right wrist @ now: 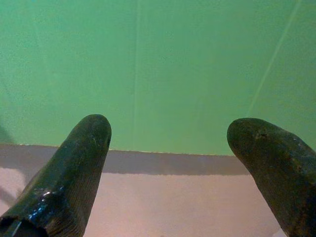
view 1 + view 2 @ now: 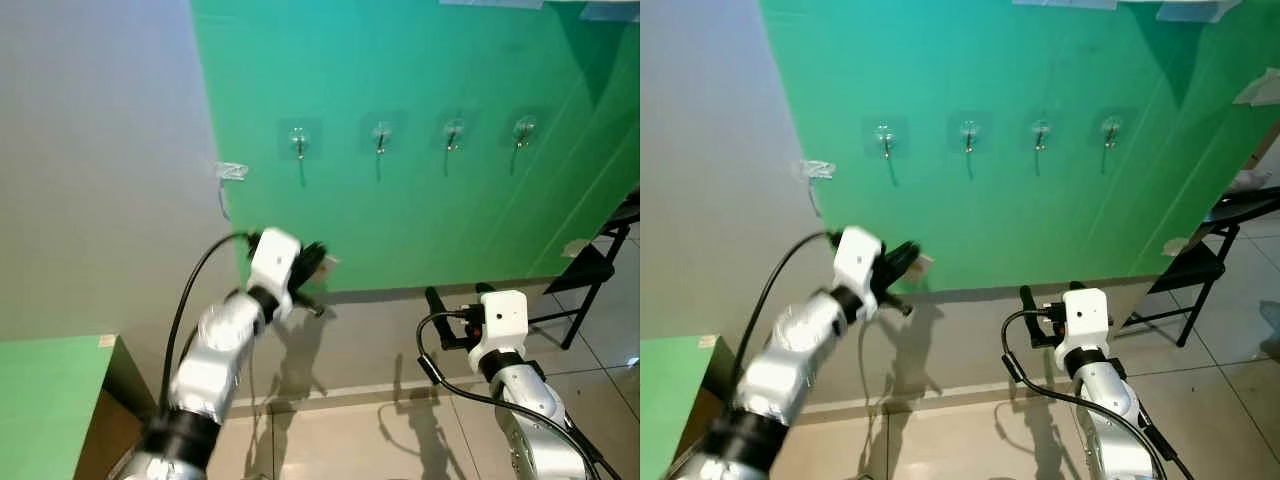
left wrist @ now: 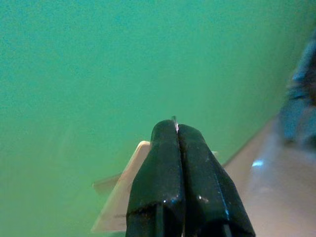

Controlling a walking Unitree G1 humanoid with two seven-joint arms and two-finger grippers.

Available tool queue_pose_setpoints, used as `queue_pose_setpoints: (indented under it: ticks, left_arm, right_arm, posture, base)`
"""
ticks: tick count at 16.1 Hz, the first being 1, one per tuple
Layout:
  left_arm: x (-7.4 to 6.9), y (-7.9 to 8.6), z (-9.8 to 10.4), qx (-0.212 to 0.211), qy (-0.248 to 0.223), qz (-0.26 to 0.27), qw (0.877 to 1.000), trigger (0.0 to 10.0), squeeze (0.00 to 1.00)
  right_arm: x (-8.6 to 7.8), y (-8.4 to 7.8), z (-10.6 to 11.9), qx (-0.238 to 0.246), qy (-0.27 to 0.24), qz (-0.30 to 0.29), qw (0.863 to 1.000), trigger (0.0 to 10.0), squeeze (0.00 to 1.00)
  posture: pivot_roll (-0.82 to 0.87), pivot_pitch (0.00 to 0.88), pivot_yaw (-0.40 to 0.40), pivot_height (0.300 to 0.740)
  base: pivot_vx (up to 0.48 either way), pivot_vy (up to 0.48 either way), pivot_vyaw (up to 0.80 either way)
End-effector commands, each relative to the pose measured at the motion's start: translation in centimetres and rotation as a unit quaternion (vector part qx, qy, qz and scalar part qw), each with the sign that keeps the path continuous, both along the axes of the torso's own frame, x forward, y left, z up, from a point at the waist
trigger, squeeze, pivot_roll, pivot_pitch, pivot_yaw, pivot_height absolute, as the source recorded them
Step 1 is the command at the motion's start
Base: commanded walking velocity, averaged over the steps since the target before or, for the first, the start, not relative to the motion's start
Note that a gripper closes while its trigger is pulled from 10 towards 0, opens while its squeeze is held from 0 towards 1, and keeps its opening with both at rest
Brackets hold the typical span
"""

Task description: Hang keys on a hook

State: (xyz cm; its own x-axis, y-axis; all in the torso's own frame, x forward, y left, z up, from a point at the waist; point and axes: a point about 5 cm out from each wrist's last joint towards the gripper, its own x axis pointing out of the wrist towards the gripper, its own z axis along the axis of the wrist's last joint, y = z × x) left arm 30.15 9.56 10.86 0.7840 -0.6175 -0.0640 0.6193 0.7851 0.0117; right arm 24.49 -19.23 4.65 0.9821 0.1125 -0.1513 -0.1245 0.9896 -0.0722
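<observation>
Four small clear hooks sit in a row on the green wall [image 2: 420, 220]: the leftmost hook [image 2: 299, 142], a second hook [image 2: 381, 136], a third hook [image 2: 453, 132] and the rightmost hook [image 2: 523, 128]. My left gripper [image 2: 318, 258] is raised in front of the wall, below and a little right of the leftmost hook, shut on the keys. A beige tag [image 3: 121, 197] shows behind the fingers. A thin metal sliver [image 3: 174, 120] pokes out between the fingertips. My right gripper [image 2: 458, 297] is held low to the right, open and holding nothing.
A black folding stand [image 2: 590, 270] is at the right by the wall. A green-topped surface [image 2: 50, 400] lies at the lower left. A grey wall [image 2: 100, 160] adjoins the green one, with a scrap of tape [image 2: 232, 171] at the seam. Tiled floor [image 2: 340, 440] lies below.
</observation>
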Motion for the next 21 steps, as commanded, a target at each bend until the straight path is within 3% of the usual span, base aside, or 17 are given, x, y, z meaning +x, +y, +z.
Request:
queue_pose_setpoints:
  ticks: [1, 4, 9, 14, 17, 19, 21]
  left_arm:
    - [1.4, 0.0, 2.6, -0.016, -0.019, -0.019, 1.000, 0.0, 0.00]
    - [3.9, 0.5, 6.5, -0.057, -0.006, -0.054, 0.997, 0.0, 0.00]
    - [5.0, 1.4, 8.0, -0.083, 0.047, -0.109, 0.989, 0.0, 0.00]
    - [3.9, 1.8, 7.3, -0.073, 0.067, -0.130, 0.987, 0.0, 0.00]
    - [2.7, 2.3, 6.6, -0.023, 0.055, -0.148, 0.987, 0.0, 0.00]
    - [2.3, 2.7, 7.4, -0.017, 0.049, -0.156, 0.986, 0.0, 0.00]
    - [2.3, 3.6, 9.5, -0.022, 0.033, -0.164, 0.986, 0.0, 0.00]
  right_arm:
    - [0.1, 0.0, 0.1, 0.005, 0.001, 0.000, 1.000, 10.0, 0.00]
    - [0.0, 0.5, -0.2, 0.012, 0.006, -0.002, 1.000, 10.0, 0.00]
    - [-0.4, 1.1, -0.7, 0.020, 0.013, -0.004, 1.000, 10.0, 0.00]
    - [-0.7, 1.4, -1.2, 0.022, 0.024, -0.003, 0.999, 10.0, 0.00]
    - [-1.0, 1.5, -1.6, 0.021, 0.032, 0.006, 0.999, 10.0, 0.00]
    - [-1.2, 1.5, -1.8, 0.020, 0.037, 0.010, 0.999, 10.0, 0.00]
    - [-1.3, 1.5, -2.0, 0.018, 0.044, 0.015, 0.999, 10.0, 0.00]
  posture:
    - [-0.16, 0.000, 0.015, 0.740]
    - [-0.17, 0.000, 0.029, 0.740]
    - [-0.19, 0.000, 0.056, 0.740]
    - [-0.18, 0.000, 0.059, 0.740]
    - [-0.17, 0.000, 0.049, 0.740]
    - [-0.16, 0.000, 0.044, 0.740]
    - [-0.15, 0.000, 0.037, 0.740]
  base:
    - [0.000, 0.000, 0.00]
    - [0.000, 0.000, 0.00]
    - [0.000, 0.000, 0.00]
    - [0.000, 0.000, 0.00]
    - [0.000, 0.000, 0.00]
    - [0.000, 0.000, 0.00]
    - [0.000, 0.000, 0.00]
